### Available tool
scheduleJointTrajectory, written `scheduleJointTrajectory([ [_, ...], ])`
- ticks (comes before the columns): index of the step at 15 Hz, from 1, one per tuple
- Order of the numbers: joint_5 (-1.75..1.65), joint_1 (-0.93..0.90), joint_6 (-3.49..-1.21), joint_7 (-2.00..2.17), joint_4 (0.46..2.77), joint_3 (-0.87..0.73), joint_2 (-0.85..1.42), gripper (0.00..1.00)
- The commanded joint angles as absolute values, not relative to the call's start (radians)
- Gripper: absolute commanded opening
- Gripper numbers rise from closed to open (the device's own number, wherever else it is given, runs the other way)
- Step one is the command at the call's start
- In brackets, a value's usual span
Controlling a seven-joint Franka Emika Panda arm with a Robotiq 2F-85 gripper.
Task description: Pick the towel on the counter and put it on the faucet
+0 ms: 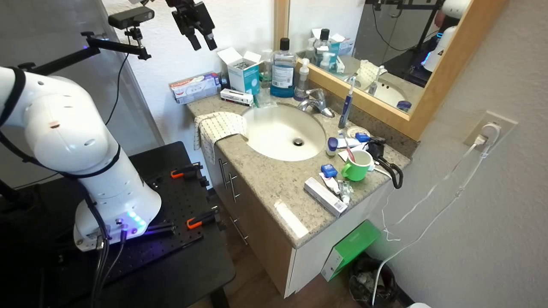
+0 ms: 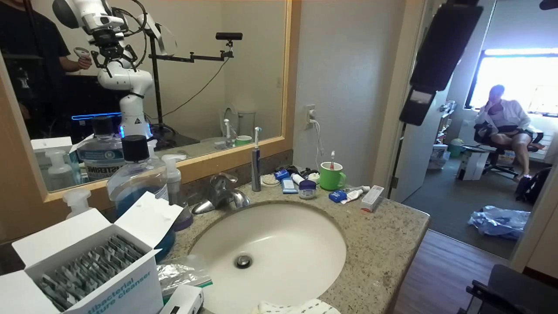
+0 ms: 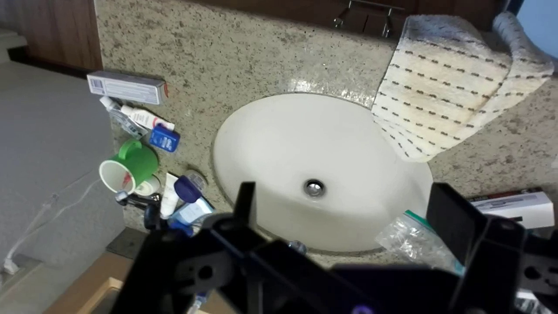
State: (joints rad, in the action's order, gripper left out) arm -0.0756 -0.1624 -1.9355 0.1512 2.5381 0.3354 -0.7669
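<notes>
A cream towel (image 1: 220,126) with small dark dashes lies on the counter (image 1: 265,179) at the basin's edge, partly draped over the front. Its upper side shows in the wrist view as a folded towel (image 3: 440,87) with one corner over the sink; only a bit of the towel (image 2: 296,308) enters an exterior view at the bottom. Behind the basin stands the chrome faucet (image 2: 222,192). The wrist view has it mostly hidden by the gripper. My gripper (image 3: 344,187) is high above the counter, fingers wide apart, holding nothing.
Around the faucet stand a blue mouthwash bottle (image 1: 282,70), a pump bottle (image 1: 302,79), an open box (image 1: 244,72) and an upright electric toothbrush (image 1: 346,105). A plastic bag (image 3: 414,240) lies by the basin. A green mug (image 1: 357,166) and small items crowd the far end.
</notes>
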Motion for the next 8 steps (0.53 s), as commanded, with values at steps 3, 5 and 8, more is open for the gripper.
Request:
scheduleJointTrajectory([
  [3, -0.179, -0.232, -2.032, 0.003, 2.53, 0.336, -0.565, 1.0],
  [5, -0.213, -0.258, -2.07, -0.057, 2.532, 0.326, -0.497, 1.0],
  [8, -0.259, -0.291, -2.175, -0.142, 2.541, 0.323, -0.412, 1.0],
])
